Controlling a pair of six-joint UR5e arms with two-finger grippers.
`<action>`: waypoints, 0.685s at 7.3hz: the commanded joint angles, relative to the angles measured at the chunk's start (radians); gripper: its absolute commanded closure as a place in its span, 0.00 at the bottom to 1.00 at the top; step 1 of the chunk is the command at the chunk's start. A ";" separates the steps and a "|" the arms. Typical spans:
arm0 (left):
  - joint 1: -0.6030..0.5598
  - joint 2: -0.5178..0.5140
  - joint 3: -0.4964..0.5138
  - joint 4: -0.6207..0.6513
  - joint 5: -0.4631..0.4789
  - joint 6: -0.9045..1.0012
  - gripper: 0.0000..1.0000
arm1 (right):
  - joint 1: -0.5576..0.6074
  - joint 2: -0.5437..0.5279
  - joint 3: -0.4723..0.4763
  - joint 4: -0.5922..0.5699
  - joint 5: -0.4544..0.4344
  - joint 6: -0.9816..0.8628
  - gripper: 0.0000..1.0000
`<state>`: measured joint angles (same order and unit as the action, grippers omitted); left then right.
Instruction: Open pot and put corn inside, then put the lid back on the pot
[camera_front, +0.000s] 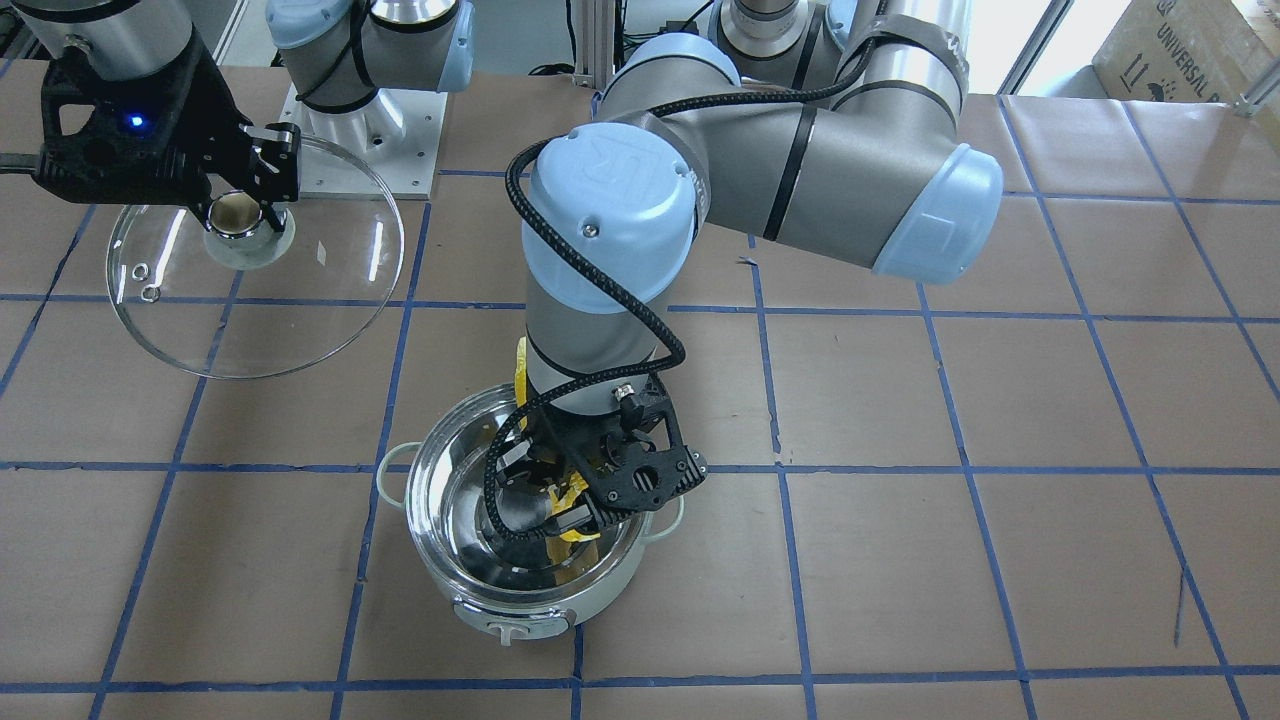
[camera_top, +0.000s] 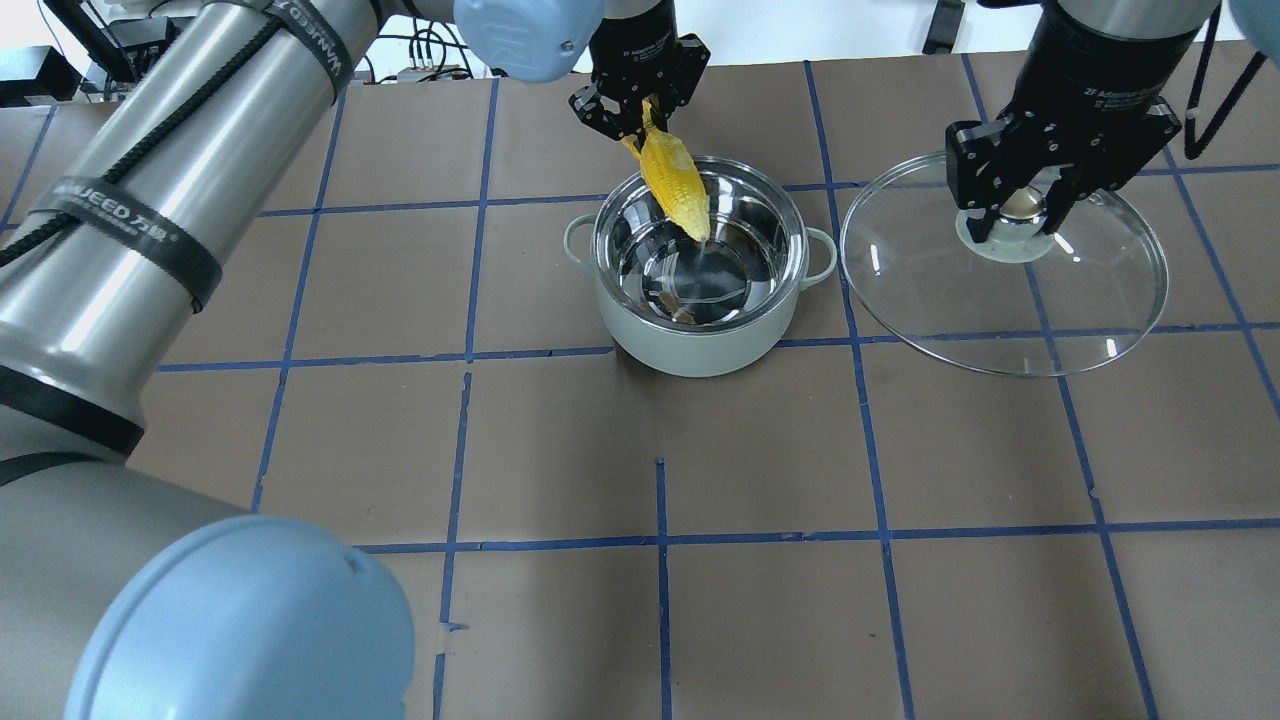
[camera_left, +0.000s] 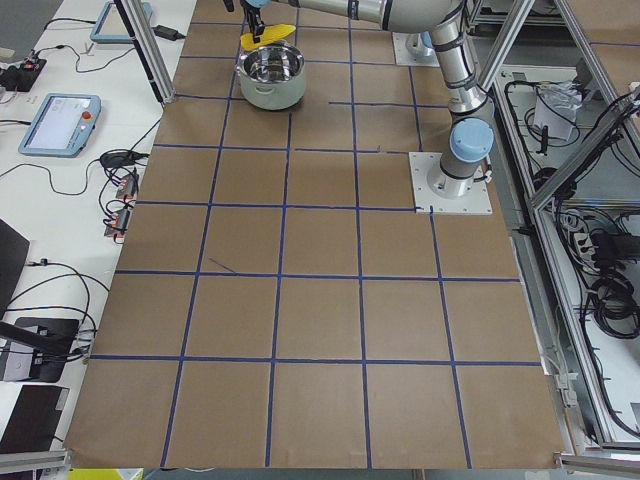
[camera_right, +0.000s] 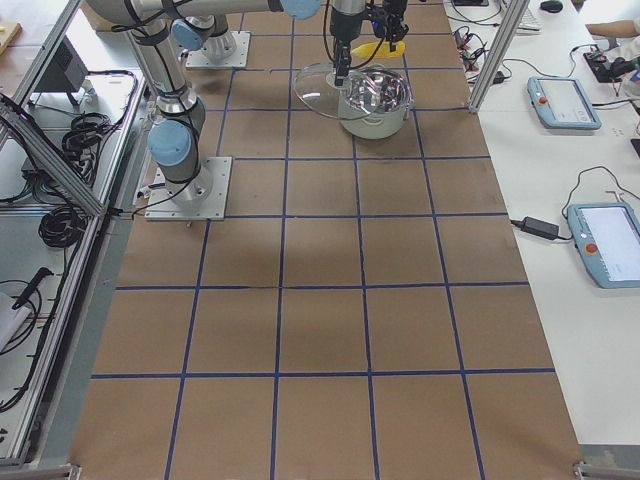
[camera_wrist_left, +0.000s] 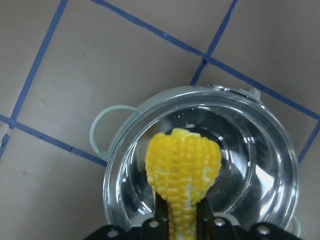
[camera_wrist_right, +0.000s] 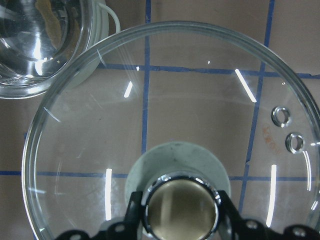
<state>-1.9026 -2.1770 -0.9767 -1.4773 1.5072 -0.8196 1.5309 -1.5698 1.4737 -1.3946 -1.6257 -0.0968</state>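
One corn (camera_top: 675, 190) is held roughly level above the open pot (camera_top: 700, 350). Its butt is clamped in the left tool (camera_top: 640, 125), above the rim on the side facing the tabletop's (camera_top: 900, 600) edge farthest from the robot. The lid (camera_top: 1010, 310) is held beside the pot, toward the right edge, with the right tool (camera_top: 1020, 210) closed on its knob. Released this high and level, the corn could catch the rim and tip out. Lowered further, the tool could strike the rim and shove the pot.
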 joint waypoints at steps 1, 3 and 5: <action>-0.010 -0.029 0.024 0.000 -0.019 -0.050 0.09 | 0.005 -0.041 0.022 -0.003 0.001 0.002 0.71; -0.015 -0.024 0.018 -0.003 -0.016 -0.049 0.01 | 0.005 -0.042 0.048 -0.128 -0.009 -0.006 0.71; -0.015 -0.003 0.004 -0.012 -0.009 -0.004 0.04 | 0.005 -0.045 0.065 -0.159 -0.008 -0.004 0.71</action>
<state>-1.9170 -2.1908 -0.9660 -1.4833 1.4937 -0.8530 1.5355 -1.6129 1.5267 -1.5284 -1.6337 -0.1008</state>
